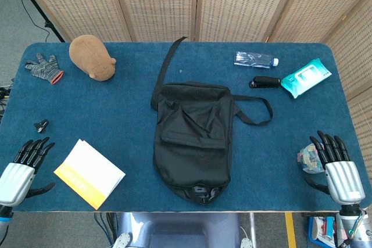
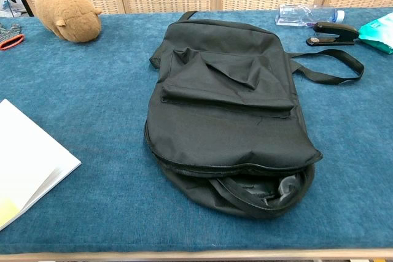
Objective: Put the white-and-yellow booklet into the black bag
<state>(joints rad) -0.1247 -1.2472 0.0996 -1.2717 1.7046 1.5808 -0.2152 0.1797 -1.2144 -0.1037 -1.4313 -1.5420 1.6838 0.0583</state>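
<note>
The white-and-yellow booklet (image 1: 89, 173) lies flat near the table's front left edge; in the chest view the booklet (image 2: 27, 161) shows at the far left. The black bag (image 1: 193, 140) lies in the middle of the table, its zipped mouth (image 2: 245, 189) partly open toward the front edge. My left hand (image 1: 22, 169) hovers at the front left corner, fingers spread, a short way left of the booklet and holding nothing. My right hand (image 1: 336, 166) hovers at the front right, fingers spread and empty. Neither hand appears in the chest view.
A brown plush toy (image 1: 92, 56) and a grey glove (image 1: 44, 68) lie at the back left. A water bottle (image 1: 256, 59), black stapler (image 1: 265, 82) and teal wipes pack (image 1: 306, 76) sit at the back right. A small crumpled wrapper (image 1: 308, 161) lies by my right hand, a small black clip (image 1: 40, 124) at left.
</note>
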